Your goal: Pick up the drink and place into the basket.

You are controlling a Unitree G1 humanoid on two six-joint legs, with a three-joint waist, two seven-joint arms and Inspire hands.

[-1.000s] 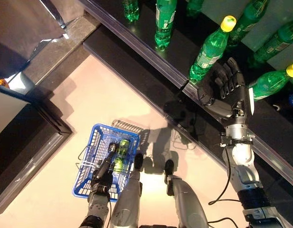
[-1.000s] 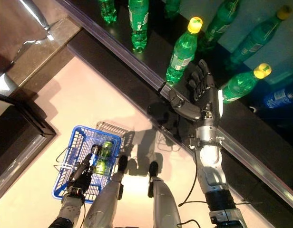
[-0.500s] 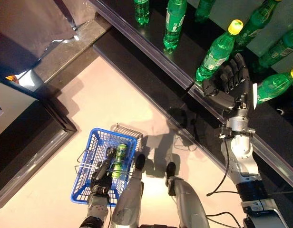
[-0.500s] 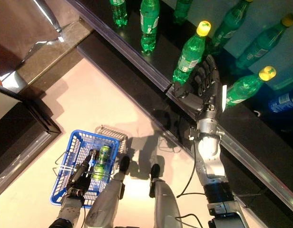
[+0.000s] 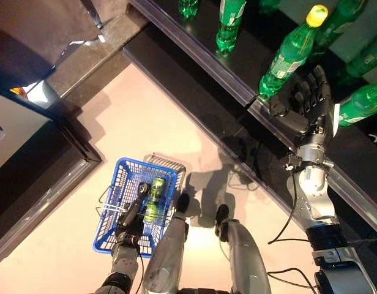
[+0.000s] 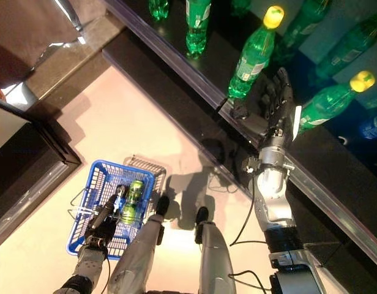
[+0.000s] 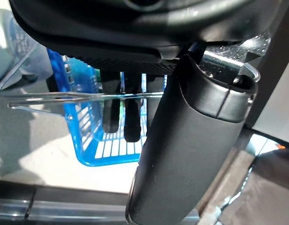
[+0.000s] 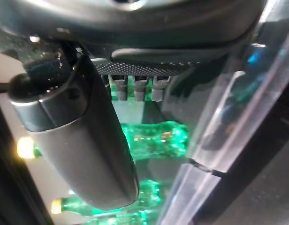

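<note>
A green bottle with a yellow cap (image 5: 291,54) stands on the dark shelf near its front rail. My right hand (image 5: 306,109) is open beside the bottle's lower part, fingers straight and thumb by its base; I cannot tell if it touches. In the right wrist view the green bottle (image 8: 156,140) lies just past the thumb (image 8: 79,140). My left hand (image 5: 131,219) is shut on the wire handles (image 7: 64,96) of the blue basket (image 5: 115,211), which hangs low at the left. A green drink (image 5: 153,197) lies in the basket.
More green bottles (image 5: 228,24) stand further along the shelf, and another stands right of my right hand (image 5: 363,101). The shelf's clear front rail (image 5: 219,70) runs diagonally. A dark low counter (image 5: 48,171) stands at the left. The basket's shadow (image 5: 170,165) is beside the basket.
The camera has shifted. My right hand has edged a little closer to the yellow-capped bottle's base and stays open. The basket hangs as before.
</note>
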